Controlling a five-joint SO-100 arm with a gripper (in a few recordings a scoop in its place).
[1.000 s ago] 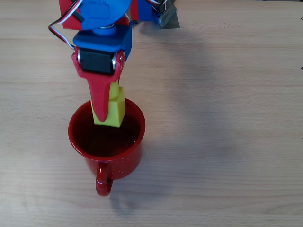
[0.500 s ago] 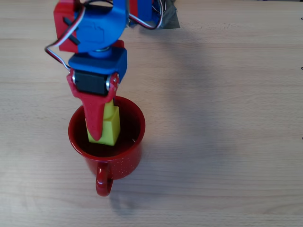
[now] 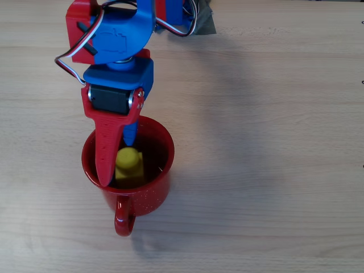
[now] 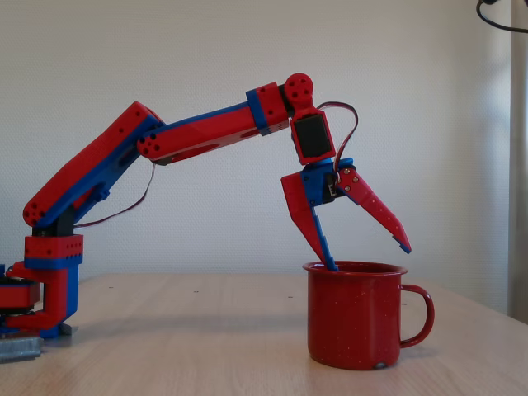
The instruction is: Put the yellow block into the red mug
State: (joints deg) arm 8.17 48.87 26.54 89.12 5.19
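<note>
Pincer (image 4: 367, 257) stands part open over the red mug (image 4: 355, 318), holding nothing; in the fixed view one finger dips inside the rim, the other angles out above the handle side. Yellow block (image 3: 129, 166) lies inside the mug, stud up, just beside the lowered finger in the overhead view; whether they touch cannot be told. Task looks essentially done.

Risks, as judged: the lowered finger sits close to the mug's inner wall, so a slanted withdrawal could hook the rim and drag or tip the mug on the worktop (image 3: 273, 170). A sideways sweep could also nudge the block.

Count: one yellow block, one red mug, one pincer
</note>
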